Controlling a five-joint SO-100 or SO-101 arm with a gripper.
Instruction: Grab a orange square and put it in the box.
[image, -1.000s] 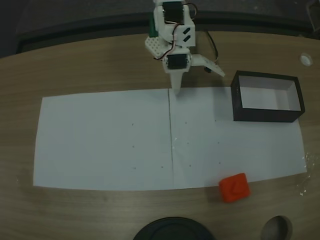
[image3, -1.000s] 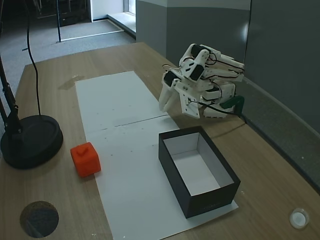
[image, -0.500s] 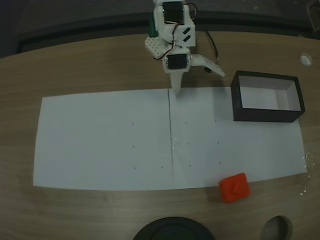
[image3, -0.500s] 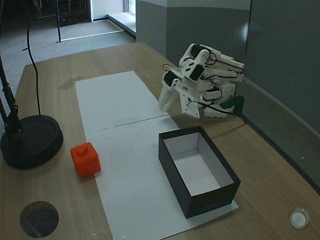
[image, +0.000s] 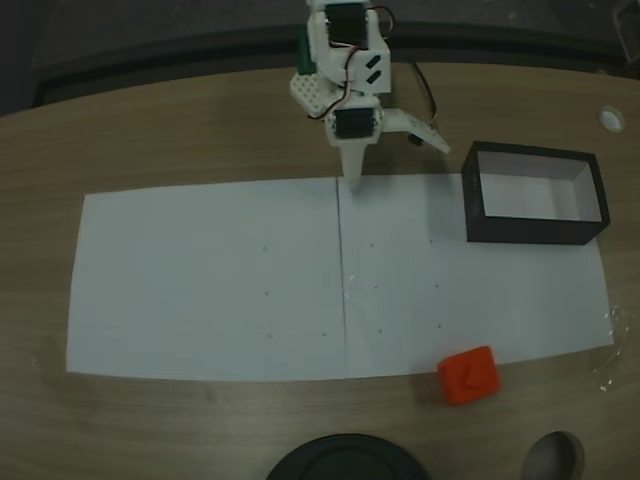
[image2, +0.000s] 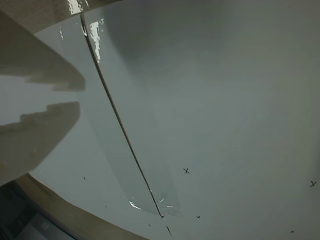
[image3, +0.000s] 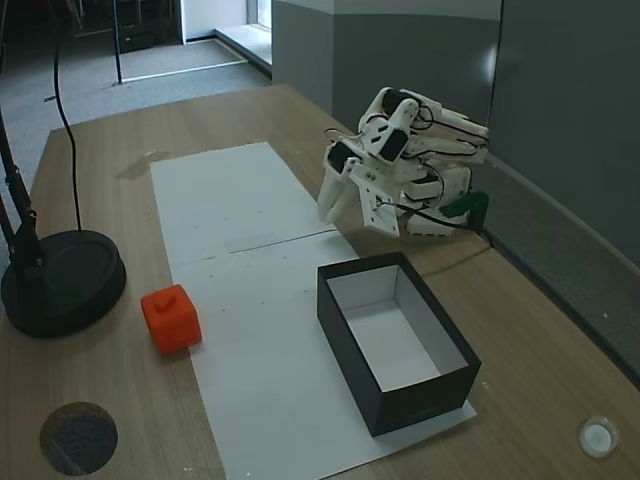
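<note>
In a fixed view from above, the gripper (image: 352, 178) hangs at the far edge of the table (image: 150, 130), its tip over the far edge of the white paper (image: 200, 280), near the seam between the 2 sheets. The orange square (image: 468, 375) lies at the near edge of the paper, toward the right, partly on the wood, well apart from the gripper. The box (image: 535, 195) stands at the far right corner of the paper, open and with nothing in it.

In the wrist view, the 2 fingers (image2: 45, 130) come in from the left edge with a narrow gap between them and nothing inside; they are nearly closed. Under them is only paper with the taped seam (image2: 120, 125) and some small pen marks.

In another fixed view, from the side, the folded arm holds the gripper (image3: 335, 200) above the paper's edge by the wall. The orange square (image3: 170, 318) sits at the opposite long edge of the paper, near the round black lamp base (image3: 60, 285). The box (image3: 398, 340) stands between the cube and the arm's side, its white inside visible.

The cube looks like rigid plastic, light and not fragile, with flat smooth sides that may slip a little. I would take it by 2 opposite side faces, near the middle of their height, with the fingers opened wider first.
</note>
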